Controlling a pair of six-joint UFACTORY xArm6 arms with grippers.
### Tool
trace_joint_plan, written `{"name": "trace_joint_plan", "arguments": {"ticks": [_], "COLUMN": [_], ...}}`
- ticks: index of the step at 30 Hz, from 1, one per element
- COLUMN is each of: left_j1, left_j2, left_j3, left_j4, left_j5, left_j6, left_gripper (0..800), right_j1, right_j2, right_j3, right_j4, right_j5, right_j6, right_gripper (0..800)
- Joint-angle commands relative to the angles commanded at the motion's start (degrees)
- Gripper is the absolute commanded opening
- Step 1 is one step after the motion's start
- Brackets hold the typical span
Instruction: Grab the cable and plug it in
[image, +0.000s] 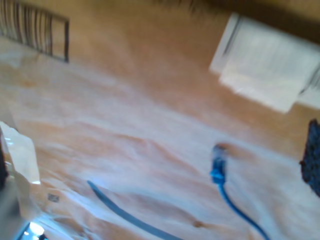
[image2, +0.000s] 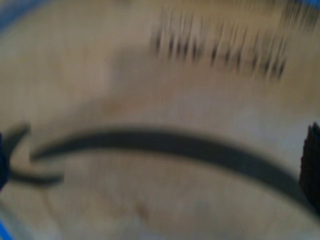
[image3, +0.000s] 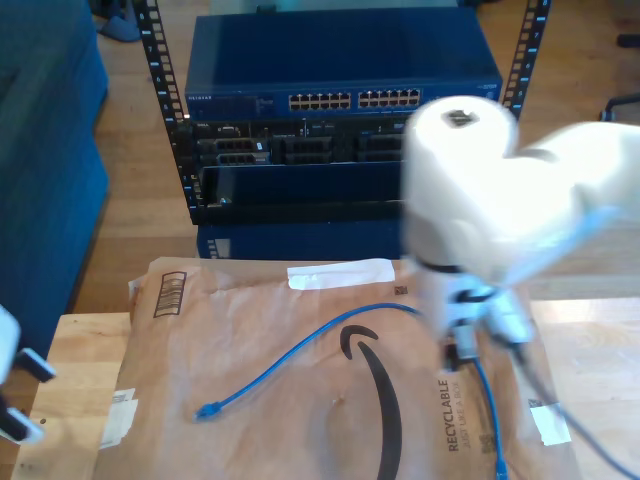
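Observation:
The blue cable (image3: 300, 352) lies loose on a brown paper mailer (image3: 250, 440). One plug (image3: 207, 410) rests toward the exterior view's left, and the other end (image3: 497, 462) runs to the front edge at that view's right. In the first wrist view a plug (image: 217, 167) lies on the paper ahead of my first gripper (image: 157, 165), which is open with nothing between its fingers. My second gripper (image2: 156, 167) is open over the mailer's black curved logo (image2: 165, 145), in a blurred picture. A blurred white arm (image3: 500, 190) hangs over the cable's middle.
A rack with blue network switches (image3: 340, 100) and rows of ports stands behind the table. The mailer carries a barcode (image3: 170, 293) and a white label (image3: 340, 273). Part of another arm (image3: 12, 390) shows at the exterior view's left edge. Bare wood table (image3: 80, 350) flanks the mailer.

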Motion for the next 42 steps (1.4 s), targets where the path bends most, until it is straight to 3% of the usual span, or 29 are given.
{"name": "trace_joint_plan", "arguments": {"ticks": [5,8,13,16,26,33,42], "left_j1": [-7.3,-10.7,-13.8,-13.9,-13.9,-13.7,-13.7], "left_j2": [-0.4,-0.7,-1.5,-2.6,-4.1,-4.5,-4.9], "left_j3": [0.9,2.1,6.2,9.0,9.1,9.2,9.7], "left_j4": [0.0,0.0,0.0,0.1,0.1,0.1,0.1], "left_j5": [-1.2,-3.1,-12.7,-15.8,-15.8,-15.4,-15.4], "left_j6": [-3.4,-6.5,-8.4,-8.3,-8.4,-8.4,-8.4], "left_gripper": [800,800,800,800,800,800,800], "right_j1": [4.2,5.5,7.4,10.5,12.8,13.2,13.1], "right_j2": [7.2,9.1,13.0,15.7,19.7,21.5,22.0], "right_j3": [-5.1,-4.8,-5.1,-5.5,-8.6,-9.8,-10.5], "right_j4": [0.7,0.7,0.8,0.8,0.8,0.9,6.5], "right_j5": [-0.8,-6.2,-9.6,-12.6,-15.3,-15.4,-15.4], "right_j6": [2.6,2.5,2.3,2.3,1.5,-4.2,-9.6], "right_gripper": [796,796,793,793,774,758,668]}}
